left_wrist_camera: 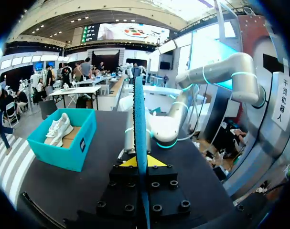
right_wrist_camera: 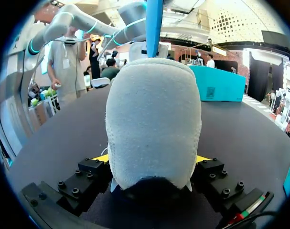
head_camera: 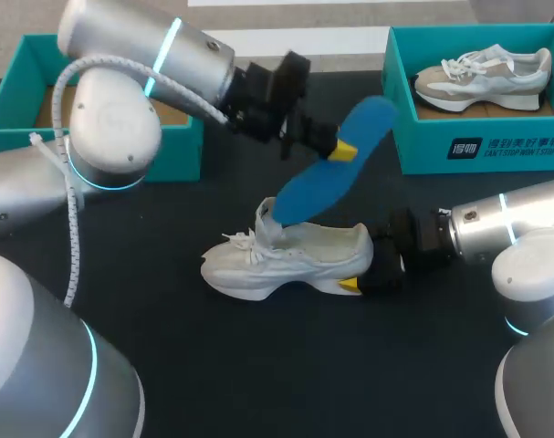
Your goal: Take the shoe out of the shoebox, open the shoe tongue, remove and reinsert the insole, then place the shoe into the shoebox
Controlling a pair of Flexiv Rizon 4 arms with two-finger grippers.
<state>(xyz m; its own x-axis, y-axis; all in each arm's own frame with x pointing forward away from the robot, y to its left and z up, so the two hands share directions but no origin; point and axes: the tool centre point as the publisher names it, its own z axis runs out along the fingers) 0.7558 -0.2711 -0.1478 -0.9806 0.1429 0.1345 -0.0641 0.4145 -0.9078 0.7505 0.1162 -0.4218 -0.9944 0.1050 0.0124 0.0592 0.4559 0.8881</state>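
A white shoe (head_camera: pixel 286 260) stands upright on the black table (head_camera: pixel 258 365), toe toward my left. My right gripper (head_camera: pixel 366 266) is shut on its heel, one yellow tip on either side; in the right wrist view the heel (right_wrist_camera: pixel 154 119) fills the space between the fingers. A blue insole (head_camera: pixel 336 164) slants in the air above the shoe. My left gripper (head_camera: pixel 340 149) is shut on it near its middle. Seen from the left wrist, the insole (left_wrist_camera: pixel 140 119) runs edge-on between the yellow tips of the left gripper (left_wrist_camera: pixel 142 161).
A teal shoebox (head_camera: pixel 477 151) at the back right holds a second, grey-and-white shoe (head_camera: pixel 482 78). Another teal box (head_camera: pixel 181 137) sits at the back left, partly hidden by my left arm. That box's inside shows only brown.
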